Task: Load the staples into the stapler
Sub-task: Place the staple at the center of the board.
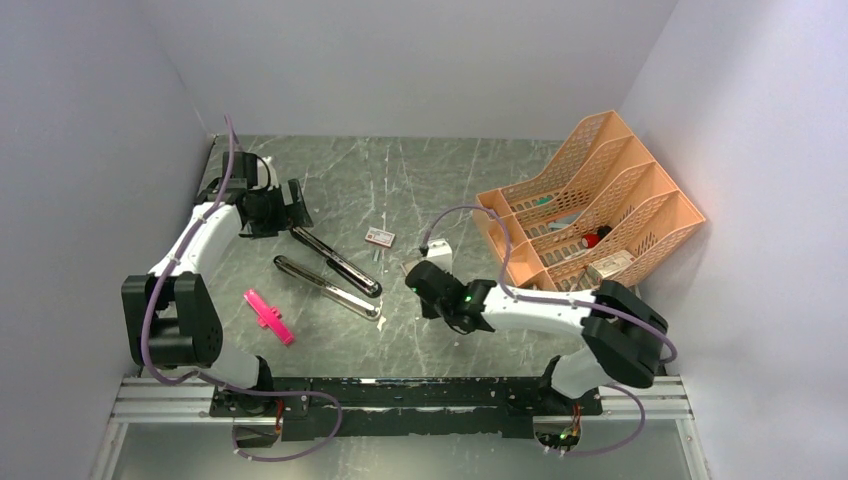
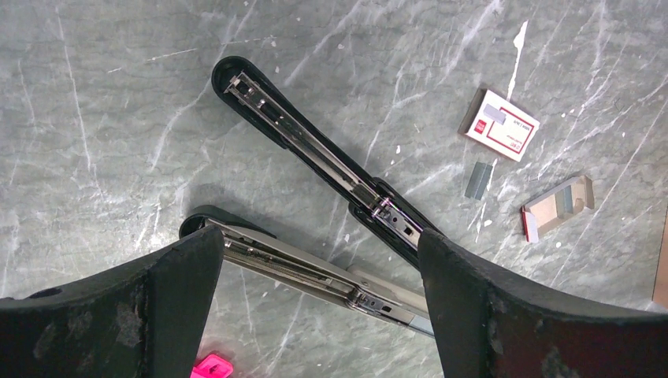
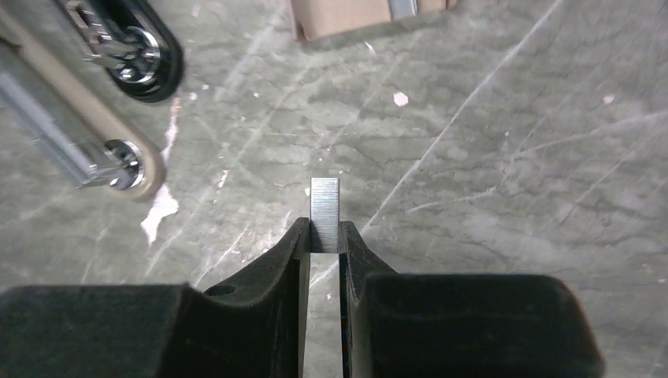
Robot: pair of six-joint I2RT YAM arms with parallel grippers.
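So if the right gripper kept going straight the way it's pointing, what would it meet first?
Probably the bare table: the right gripper, shut on a staple strip, tilts down toward the marble, so the strip would touch first. The open cardboard tray lies farther ahead; depth is unclear.

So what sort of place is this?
Probably a lab robot cell dressed as an office desk: plain walls box in a marble-look tabletop with an aluminium rail along its near edge, while an orange file rack, a black stapler and a silver-grey stapler serve as props.
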